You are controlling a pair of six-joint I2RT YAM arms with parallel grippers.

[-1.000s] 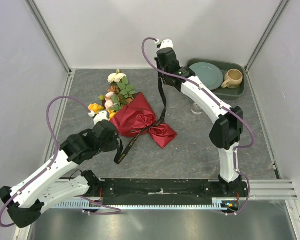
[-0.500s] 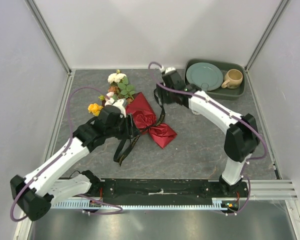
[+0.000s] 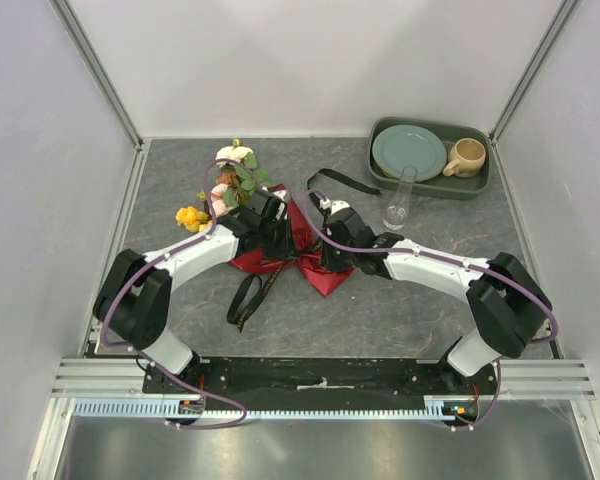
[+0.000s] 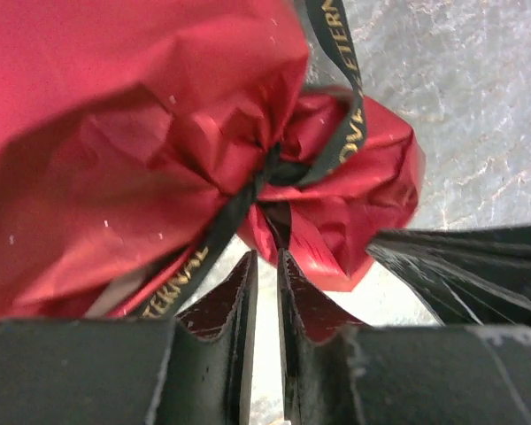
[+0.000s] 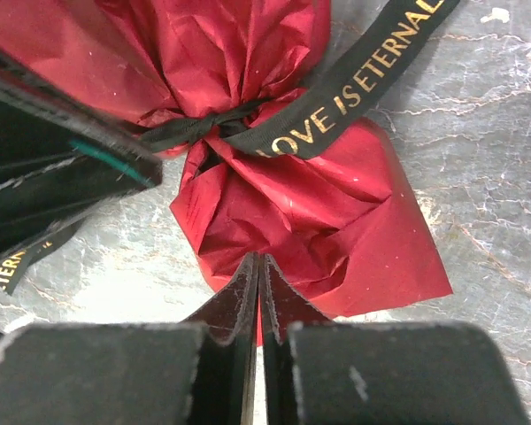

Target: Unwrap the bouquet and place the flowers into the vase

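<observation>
- Top external: the bouquet (image 3: 320,272) is lying mid-desk (image 3: 380,310), its flowers (image 3: 230,180) pointing far-left and the vase (image 3: 400,205) standing well apart on the right. The left arm (image 3: 195,255) and right arm (image 3: 430,265) are meeting over its tied waist.
- Left wrist: the jaws are standing a slit apart just below the knot; I cannot tell whether anything is caught. The ribbon (image 4: 214,232) is looking soft and slack, so its loose tail seems the place to pull.
- Right wrist: the jaws are pressing almost together at the frill's edge, though any grip is unclear. The paper (image 5: 319,221) is looking light, crinkly and tearable, and probably needs pinning.

left pincer (image 4: 265,257) slightly parted, right pincer (image 5: 259,258) closed, both low, facing each other
</observation>
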